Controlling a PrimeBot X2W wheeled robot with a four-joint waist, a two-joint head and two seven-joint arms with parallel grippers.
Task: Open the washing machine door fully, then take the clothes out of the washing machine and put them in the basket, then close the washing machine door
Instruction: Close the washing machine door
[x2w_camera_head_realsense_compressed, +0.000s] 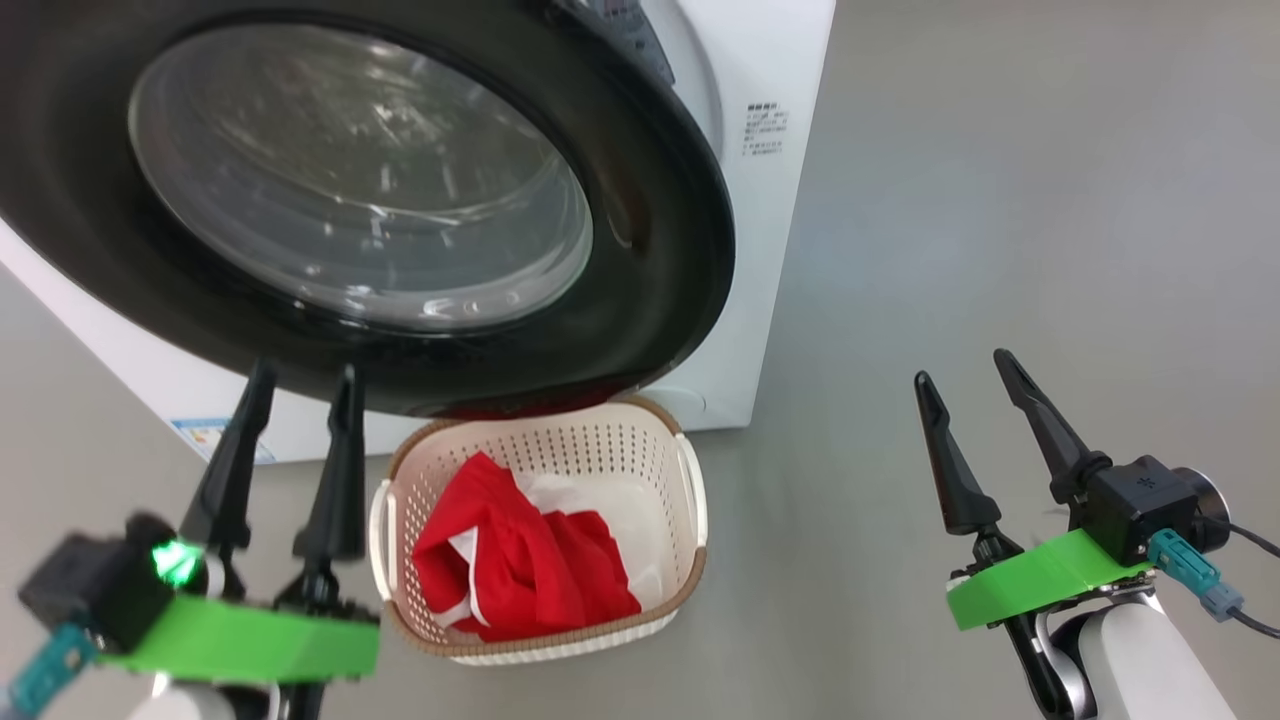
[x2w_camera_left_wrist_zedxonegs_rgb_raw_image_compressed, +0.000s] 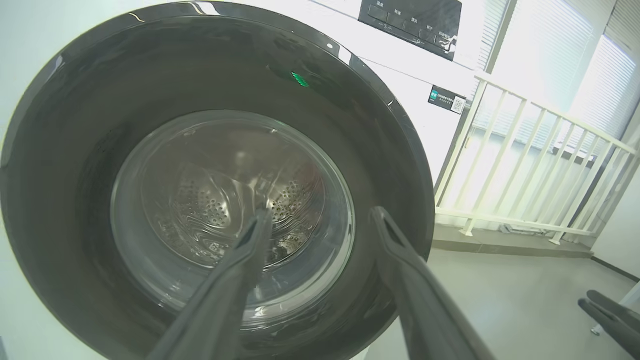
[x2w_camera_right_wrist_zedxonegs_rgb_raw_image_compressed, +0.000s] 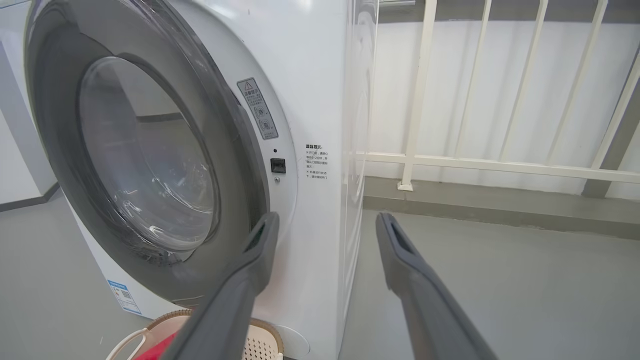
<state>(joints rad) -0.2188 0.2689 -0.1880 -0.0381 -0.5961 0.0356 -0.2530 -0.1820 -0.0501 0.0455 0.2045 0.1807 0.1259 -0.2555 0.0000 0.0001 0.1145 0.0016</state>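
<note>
Clothes (x2w_camera_head_realsense_compressed: 520, 570) sit in the basket (x2w_camera_head_realsense_compressed: 692, 480); the washing machine door (x2w_camera_head_realsense_compressed: 660, 250) seems just ajar. Left tool (x2w_camera_head_realsense_compressed: 306, 368) and right tool (x2w_camera_head_realsense_compressed: 960, 367) gape wide, empty: press the door's black rim squarely until it latches

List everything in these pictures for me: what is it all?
Big front-loading washing machine: one, white, on the floor.
Large round glossy door with glass window: one, black, ajar, above the basket.
Small perforated plastic basket: one, cream with brown rim, in front of the machine.
Soft fabric clothes: one heap, red with white trim, inside the basket.
Barred railing: one, cream-white, beyond the machine.
Floor: one, grey, underneath.
Left gripper: one, dark fingers, green mount, open, beside the basket.
Right gripper: one, same colours, open, empty.
</note>
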